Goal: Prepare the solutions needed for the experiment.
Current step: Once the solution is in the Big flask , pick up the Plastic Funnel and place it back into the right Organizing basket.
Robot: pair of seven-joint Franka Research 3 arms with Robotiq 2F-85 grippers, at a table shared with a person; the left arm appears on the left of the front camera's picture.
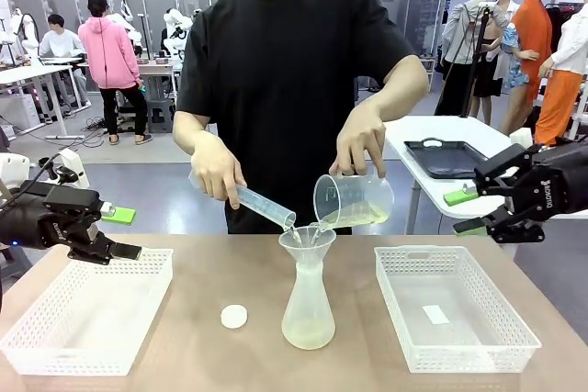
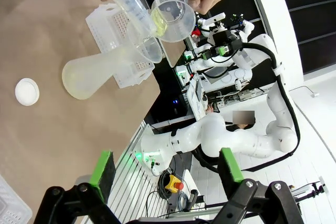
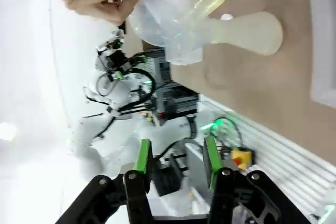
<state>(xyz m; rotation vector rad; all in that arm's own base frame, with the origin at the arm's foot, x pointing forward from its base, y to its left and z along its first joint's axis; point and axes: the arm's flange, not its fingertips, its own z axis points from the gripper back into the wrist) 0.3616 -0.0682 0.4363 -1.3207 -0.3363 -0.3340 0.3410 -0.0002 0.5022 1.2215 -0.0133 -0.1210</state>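
White ROBOTIQ lettering (image 1: 548,192) on the right gripper (image 1: 467,211), print on the left gripper (image 1: 124,233) too blurred

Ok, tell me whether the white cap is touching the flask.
Apart. In the front view a strip of bare table separates the white cap from the base of the flask.

We find the flask (image 1: 308,305) standing at the desk's (image 1: 202,282) middle, a funnel (image 1: 307,239) in its neck, a round cap (image 1: 234,316) lying near it on its left. The left basket (image 1: 87,355) sits by the left edge, the right basket (image 1: 464,351) by the right edge. Behind the far edge a person (image 1: 303,71) holds a cylinder (image 1: 262,206) and a beaker (image 1: 352,195), the solutions (image 1: 366,218) inside it, over the funnel.
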